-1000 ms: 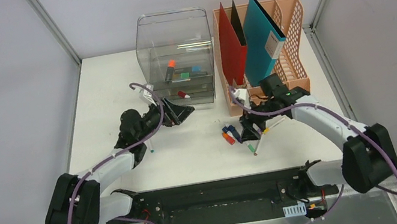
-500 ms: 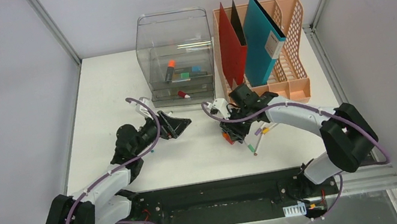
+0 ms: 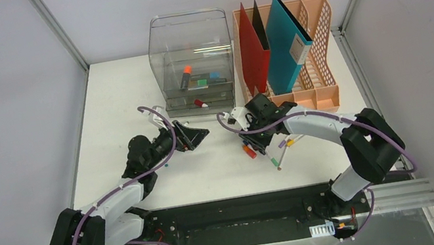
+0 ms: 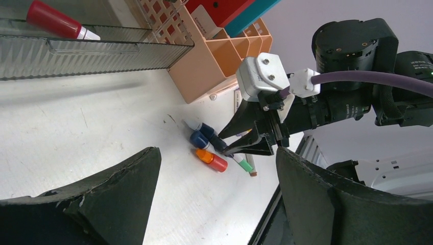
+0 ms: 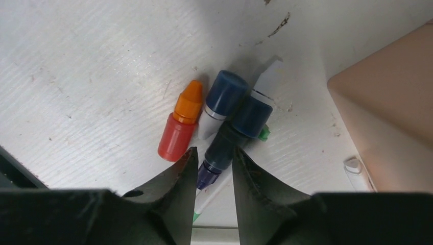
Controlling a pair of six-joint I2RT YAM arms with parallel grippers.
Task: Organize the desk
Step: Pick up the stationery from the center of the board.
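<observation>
Blue is the pen [image 5: 224, 144] that the right gripper [image 5: 214, 155] is about to pinch on the white desk [image 3: 111, 100], which is lying under everything. The fingers could be knocking the orange bottle [image 5: 178, 130] away, because it is lying so close. The left gripper [image 4: 217, 163] is gaping wide and holding nothing.

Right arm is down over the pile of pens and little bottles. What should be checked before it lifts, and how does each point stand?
1. Right gripper straddles the dark blue marker pen: ok.
2. Jaws firmly pinching that marker: not yet.
3. Fingers clear of neighbours: not ok; the orange-red dropper bottle and two blue-capped bottles crowd against the marker.
4. Left gripper open, empty, over the white desk away from the pile: ok.
5. Peach plastic file rack apart from the fingers: ok.
</observation>
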